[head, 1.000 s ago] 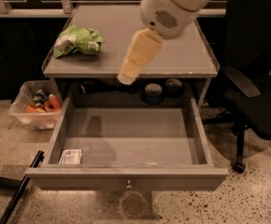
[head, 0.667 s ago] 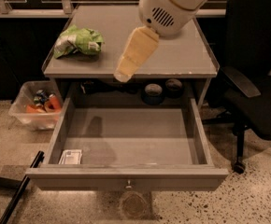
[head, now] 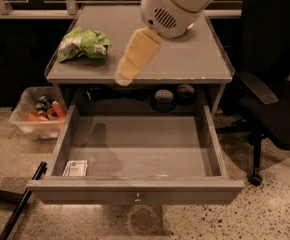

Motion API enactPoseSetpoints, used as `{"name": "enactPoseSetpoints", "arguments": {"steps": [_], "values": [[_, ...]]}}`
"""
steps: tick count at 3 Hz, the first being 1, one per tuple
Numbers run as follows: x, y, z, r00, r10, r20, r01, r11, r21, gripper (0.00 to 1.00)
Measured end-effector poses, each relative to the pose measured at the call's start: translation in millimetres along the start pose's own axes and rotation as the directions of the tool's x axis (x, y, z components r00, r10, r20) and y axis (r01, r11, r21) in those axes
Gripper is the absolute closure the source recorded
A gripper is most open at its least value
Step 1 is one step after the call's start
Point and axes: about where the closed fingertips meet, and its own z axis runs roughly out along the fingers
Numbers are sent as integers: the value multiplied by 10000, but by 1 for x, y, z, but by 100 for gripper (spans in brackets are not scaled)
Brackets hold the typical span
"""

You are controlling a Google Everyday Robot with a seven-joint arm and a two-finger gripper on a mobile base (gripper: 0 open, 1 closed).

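My gripper [head: 130, 66] hangs from the white arm at the top, over the front edge of the grey cabinet top [head: 185, 59]. Only one cream-coloured finger shows, pointing down and to the left. A crumpled green chip bag [head: 82, 45] lies on the cabinet top, a short way to the gripper's left. Below it the drawer [head: 135, 191] stands pulled out, with a small white packet [head: 76, 168] in its front left corner. Nothing is seen in the gripper.
Two dark round objects [head: 163, 98] sit on the shelf behind the drawer. A clear plastic bin [head: 35, 115] with cans stands on the floor at the left. A black office chair [head: 272, 91] is close on the right. A dark pole [head: 20, 206] lies bottom left.
The gripper has drifted slightly left along the cabinet's front edge, closer to the chip bag. The drawer and the other things have not moved.
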Motion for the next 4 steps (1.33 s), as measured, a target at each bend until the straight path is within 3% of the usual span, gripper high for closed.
{"name": "enactPoseSetpoints", "arguments": {"steps": [1,2,3,4], "values": [[-17,-25,38,9980,-90,626,92,10000,-32,0],[-38,-65,96,9919,0,1266,8,10000,-65,0],[-62,-96,161,9832,303,1797,-295,9995,-74,0],[-78,-127,216,9792,764,1878,-828,9962,264,0]]}}
